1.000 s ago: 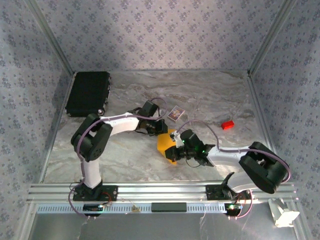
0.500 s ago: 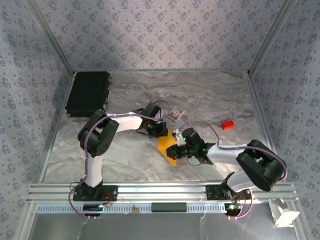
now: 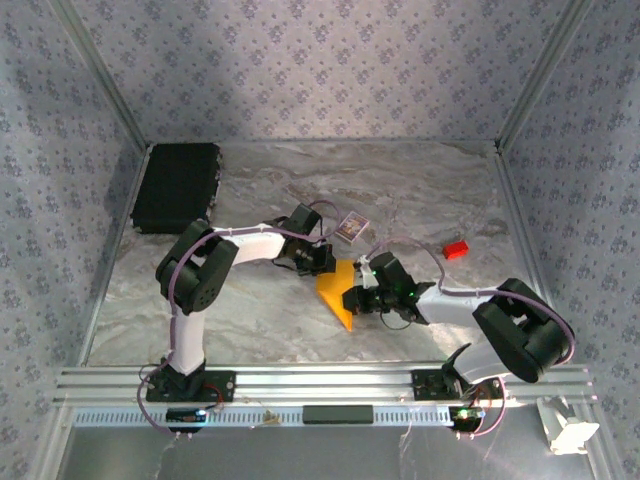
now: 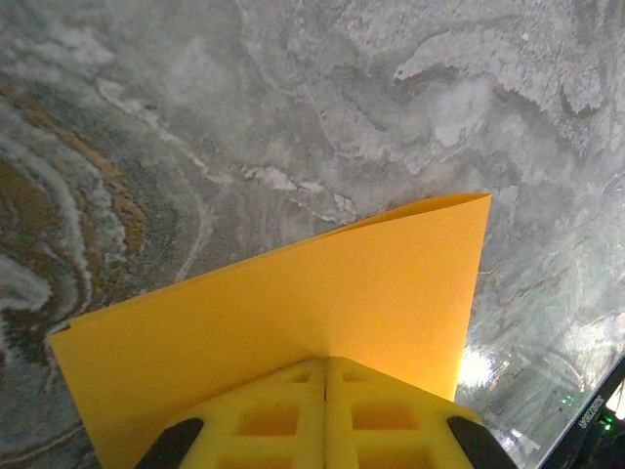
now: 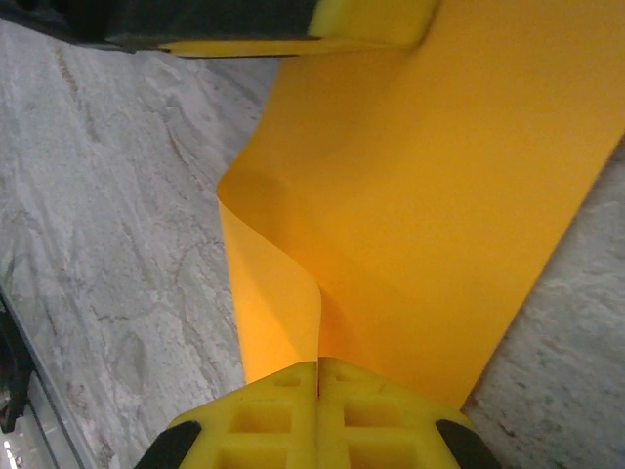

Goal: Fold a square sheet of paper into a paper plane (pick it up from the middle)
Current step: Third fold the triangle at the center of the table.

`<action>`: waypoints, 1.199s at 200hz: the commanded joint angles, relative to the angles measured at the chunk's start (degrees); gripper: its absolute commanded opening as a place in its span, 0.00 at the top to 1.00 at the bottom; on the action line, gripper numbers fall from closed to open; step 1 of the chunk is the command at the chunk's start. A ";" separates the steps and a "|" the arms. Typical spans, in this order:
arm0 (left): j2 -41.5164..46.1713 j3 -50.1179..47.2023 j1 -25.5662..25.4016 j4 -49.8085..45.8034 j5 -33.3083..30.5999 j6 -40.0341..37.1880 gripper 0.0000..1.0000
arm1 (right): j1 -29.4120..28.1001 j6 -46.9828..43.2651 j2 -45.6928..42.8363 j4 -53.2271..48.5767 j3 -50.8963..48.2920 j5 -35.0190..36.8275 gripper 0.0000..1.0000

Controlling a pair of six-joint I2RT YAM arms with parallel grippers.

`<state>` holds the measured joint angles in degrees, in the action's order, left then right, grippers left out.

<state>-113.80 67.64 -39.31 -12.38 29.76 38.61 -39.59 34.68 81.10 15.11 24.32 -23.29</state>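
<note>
The square sheet of paper (image 3: 335, 287) is plain orange-yellow and is held bent double just above the table's middle, looking like a narrow triangle from above. My left gripper (image 3: 324, 264) is shut on its far edge; in the left wrist view the yellow fingertips (image 4: 325, 362) pinch the sheet (image 4: 293, 293). My right gripper (image 3: 351, 298) is shut on the near-right edge, where the sheet (image 5: 430, 186) curls into the closed fingertips (image 5: 318, 365). The left gripper's yellow finger (image 5: 371, 20) shows at the top of the right wrist view. A paper plane is out of view.
A black case (image 3: 177, 186) lies at the back left. A small purple-and-white card (image 3: 349, 227) sits just behind the grippers and a tiny red block (image 3: 456, 250) to the right. Patterned walls enclose the marbled table (image 3: 250, 310); an aluminium rail (image 3: 320, 385) runs along the front.
The left gripper has closed fully on the sheet and its elbow has swung right. The right gripper has shifted a little, and the sheet has drawn into a narrower triangle.
</note>
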 commanded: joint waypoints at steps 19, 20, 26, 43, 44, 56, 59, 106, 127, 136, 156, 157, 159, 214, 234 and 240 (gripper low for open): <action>-1.78 -1.48 -0.68 -2.52 -2.42 0.32 0.94 | 0.44 -1.41 0.83 -2.37 2.73 0.96 1.00; -1.78 -1.47 -0.72 -2.54 -2.42 0.28 0.94 | 0.42 -1.39 0.82 -2.42 2.70 0.96 1.00; -1.78 -1.53 -0.71 -2.44 -2.42 0.32 0.94 | 0.48 -1.48 0.83 -2.54 2.78 0.96 1.00; -1.76 -1.63 -0.68 -2.49 -2.42 0.32 0.94 | 0.46 -1.80 1.01 -2.75 2.78 0.70 1.00; -1.77 -1.59 -0.72 -2.52 -2.42 0.32 0.94 | 0.47 -1.80 1.04 -2.83 2.77 0.74 1.00; -1.73 -1.63 -0.73 -2.47 -2.46 0.41 0.94 | 0.56 -1.81 1.16 -3.12 2.89 0.92 1.00; -1.69 -1.63 -0.70 -2.42 -2.47 0.39 0.94 | 0.57 -1.81 1.24 -3.22 2.92 1.00 1.00; -1.51 -1.89 -0.86 -2.22 -2.78 0.74 0.94 | 0.66 -1.37 1.88 -2.98 2.45 1.66 1.00; -1.60 -1.98 -0.90 -2.14 -2.78 0.85 0.94 | 0.74 -1.37 1.93 -3.14 2.53 1.84 1.00; -1.67 -2.05 -1.02 -2.18 -2.78 1.02 0.94 | 0.83 -1.50 1.95 -3.27 2.69 1.93 1.00; -1.61 -1.92 -1.12 -2.23 -2.73 1.09 0.94 | 0.92 -1.64 2.15 -3.25 3.00 1.85 1.00; -1.65 -1.91 -1.12 -2.18 -2.75 1.11 0.94 | 0.92 -1.63 2.19 -3.25 3.01 1.80 1.00; -1.61 -1.88 -1.19 -2.16 -2.79 1.18 0.94 | 0.92 -1.63 2.28 -3.20 3.08 1.70 1.00; -1.86 -1.91 -1.66 -2.40 -2.91 1.24 0.94 | 1.05 -1.52 3.31 -2.35 2.82 1.38 0.99; -1.68 -2.05 -1.67 -2.47 -3.17 1.13 0.94 | 1.04 -1.29 3.25 -2.62 2.60 1.66 0.99; -1.65 -2.07 -1.60 -2.47 -3.21 1.20 0.94 | 1.06 -1.32 3.08 -2.63 2.50 1.73 0.99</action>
<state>-113.80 67.46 -40.18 -11.38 29.10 39.70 -38.85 33.82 83.81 13.26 26.22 -22.28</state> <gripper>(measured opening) 0.060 0.051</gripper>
